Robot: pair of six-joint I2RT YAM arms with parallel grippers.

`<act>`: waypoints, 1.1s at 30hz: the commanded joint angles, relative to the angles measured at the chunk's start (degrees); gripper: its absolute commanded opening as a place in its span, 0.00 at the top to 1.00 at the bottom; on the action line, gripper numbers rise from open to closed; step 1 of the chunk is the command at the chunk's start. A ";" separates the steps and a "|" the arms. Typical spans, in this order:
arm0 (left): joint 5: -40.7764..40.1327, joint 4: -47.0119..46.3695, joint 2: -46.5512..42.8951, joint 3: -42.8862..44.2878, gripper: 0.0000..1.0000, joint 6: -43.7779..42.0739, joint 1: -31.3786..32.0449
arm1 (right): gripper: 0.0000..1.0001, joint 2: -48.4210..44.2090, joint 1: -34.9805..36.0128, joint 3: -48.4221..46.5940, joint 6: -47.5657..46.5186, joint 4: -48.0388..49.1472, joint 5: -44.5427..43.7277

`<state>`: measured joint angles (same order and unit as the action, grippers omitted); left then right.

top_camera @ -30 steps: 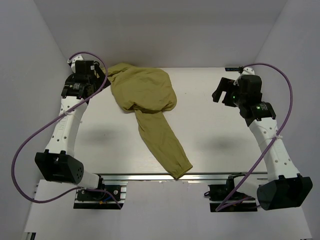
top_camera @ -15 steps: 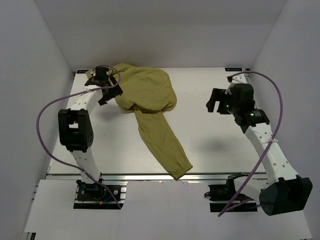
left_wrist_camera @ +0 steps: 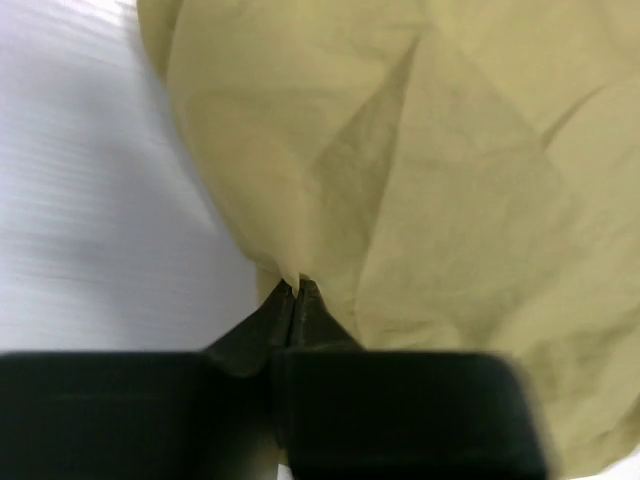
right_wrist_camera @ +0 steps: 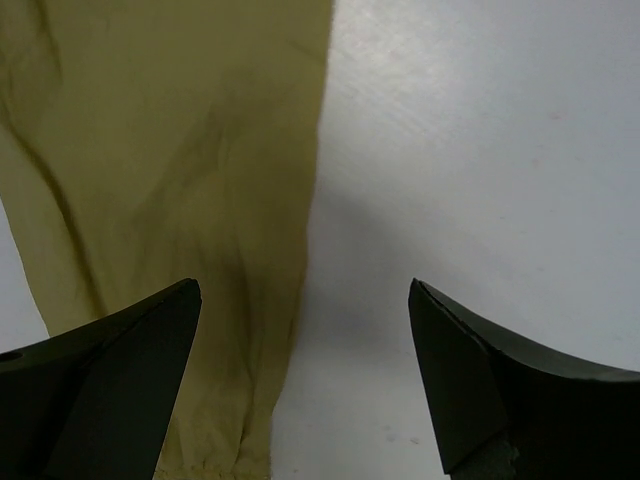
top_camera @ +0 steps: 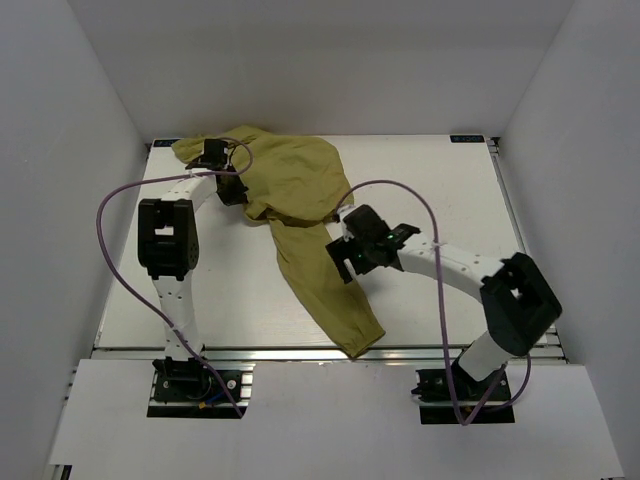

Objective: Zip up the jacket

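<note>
We see one jacket [top_camera: 295,185] on the table [top_camera: 430,190]. The left gripper [left_wrist_camera: 293,292] pinches its edge; the right gripper [right_wrist_camera: 303,290] gapes over one sleeve [right_wrist_camera: 200,150].

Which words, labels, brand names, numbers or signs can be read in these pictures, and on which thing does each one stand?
No text can be read in any view.
A small dark label at the far right corner of the table: too small to read.
On the jacket: plain olive-yellow fabric, with no print, tag or logo visible in the top view or in either wrist view.
</note>
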<state>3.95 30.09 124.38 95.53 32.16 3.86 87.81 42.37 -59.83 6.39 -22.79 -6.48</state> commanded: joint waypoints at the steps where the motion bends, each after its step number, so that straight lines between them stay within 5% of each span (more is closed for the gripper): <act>1: 3.26 -2.31 -4.40 0.37 1.00 -0.96 0.10 | 0.11 4.10 2.45 -3.09 -0.16 0.72 -2.93; 7: 4.93 -4.50 -16.60 -6.38 1.00 -1.93 0.01 | 0.16 11.06 4.04 -3.01 3.36 4.32 1.47; 15: 8.62 -8.55 -32.78 -10.63 1.00 -2.19 0.10 | 1.00 10.38 4.04 -1.16 7.22 7.41 -0.71; 26: 10.47 -14.26 -52.56 -4.74 1.00 -1.23 0.18 | 1.00 -20.99 3.60 -3.71 6.44 5.56 -31.63; 33: 10.65 -13.56 -56.35 8.52 1.00 -0.26 0.10 | 1.00 -34.54 3.33 -11.44 2.67 2.66 -43.87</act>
<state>14.00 18.52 70.41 99.29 31.24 3.92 55.11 45.80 -67.77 11.31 -18.46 -40.12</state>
